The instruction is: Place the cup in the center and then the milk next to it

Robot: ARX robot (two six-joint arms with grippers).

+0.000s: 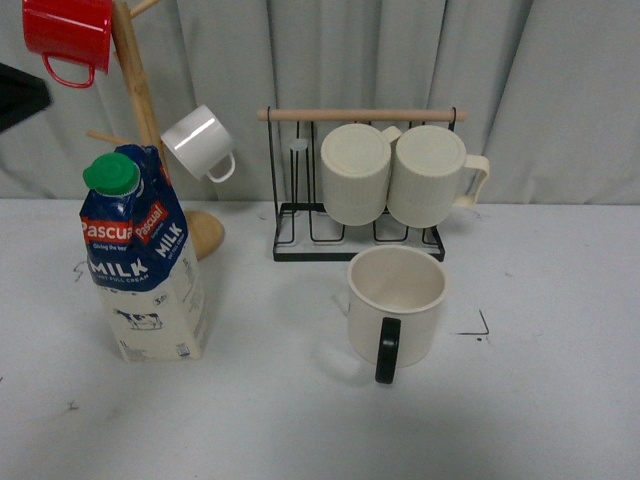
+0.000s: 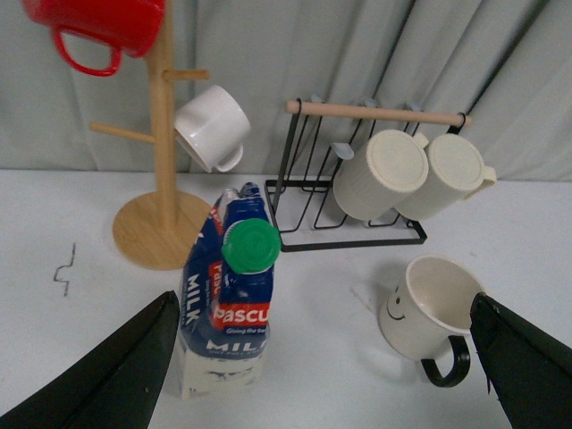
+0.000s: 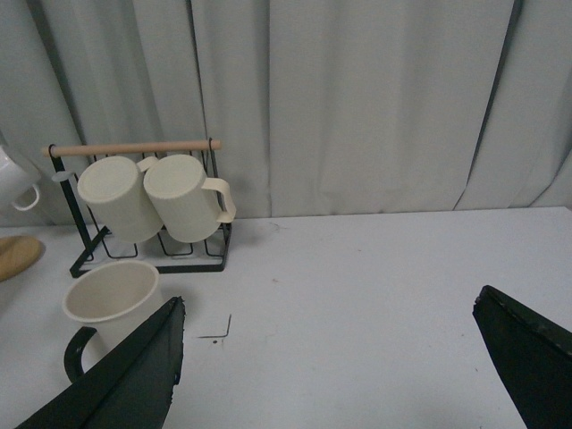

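The cup (image 1: 396, 306), a wide cream mug with a black loop handle, stands upright near the table's middle, in front of the wire rack. Its smiley face shows in the left wrist view (image 2: 429, 308). It also shows in the right wrist view (image 3: 112, 299). The milk (image 1: 140, 258), a blue and cream Pascual carton with a green cap, stands upright at the left. It also shows in the left wrist view (image 2: 228, 299). My left gripper (image 2: 326, 375) is open, raised above and in front of the carton and cup. My right gripper (image 3: 326, 375) is open over bare table, to the right of the cup. Only a part of my left gripper shows in the front view.
A black wire rack (image 1: 358, 205) with a wooden bar holds two ribbed cream mugs (image 1: 400, 172) behind the cup. A wooden mug tree (image 1: 150, 130) at the back left carries a red mug (image 1: 68, 35) and a small white cup (image 1: 200, 143). A grey curtain hangs behind.
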